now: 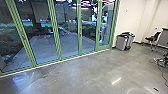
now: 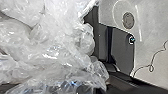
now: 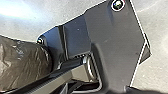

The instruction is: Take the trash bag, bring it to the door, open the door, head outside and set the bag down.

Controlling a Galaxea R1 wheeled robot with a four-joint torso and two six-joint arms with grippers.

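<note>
Green-framed glass doors [image 1: 55, 32] run across the left and middle of the head view, each upright panel standing in its frame. Behind the glass lies a paved strip [image 1: 45, 47] with plants along it. Crumpled clear plastic of the trash bag [image 2: 50, 50] bulges large and close in the left wrist view, beside the robot's dark base plate. In the right wrist view a brownish, wrinkled, filled part of the bag [image 3: 22, 63] rests close by the same plate.
Grey bins [image 1: 122, 42] stand against the white wall, just right of the glass doors. Farther right are a dark chair [image 1: 152, 38] and a desk edge, with wheeled chair legs and a thin cable on the floor. Polished concrete floor [image 1: 87, 72] spreads before the glass.
</note>
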